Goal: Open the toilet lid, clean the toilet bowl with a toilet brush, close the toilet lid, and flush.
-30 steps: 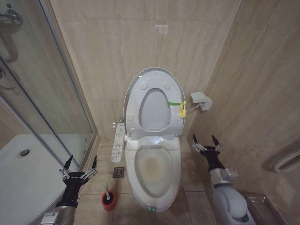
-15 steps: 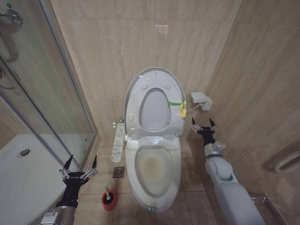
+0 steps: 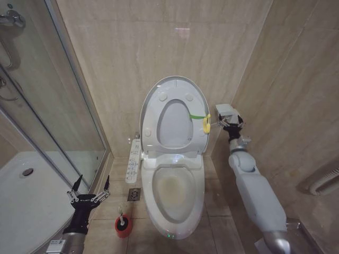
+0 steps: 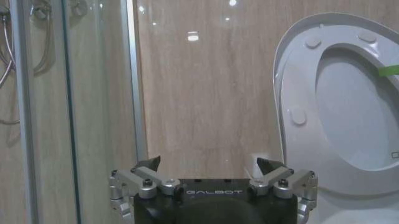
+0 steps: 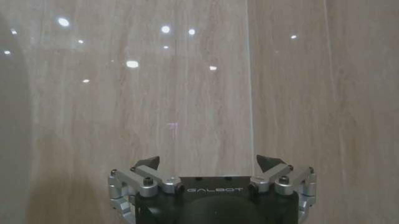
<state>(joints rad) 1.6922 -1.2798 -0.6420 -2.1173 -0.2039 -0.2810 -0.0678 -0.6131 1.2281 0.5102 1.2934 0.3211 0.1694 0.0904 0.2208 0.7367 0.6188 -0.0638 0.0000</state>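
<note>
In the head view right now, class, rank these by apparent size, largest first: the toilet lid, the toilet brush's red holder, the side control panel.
1. toilet lid, raised against the wall
2. side control panel
3. red holder, nearer the camera yet smallest

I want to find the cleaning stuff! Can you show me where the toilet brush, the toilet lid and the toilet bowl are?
toilet brush (image 3: 120, 215): head view, white handle.
toilet lid (image 3: 153, 103): head view, raised underside.
toilet bowl (image 3: 173, 190): head view, stained inner basin.
</note>
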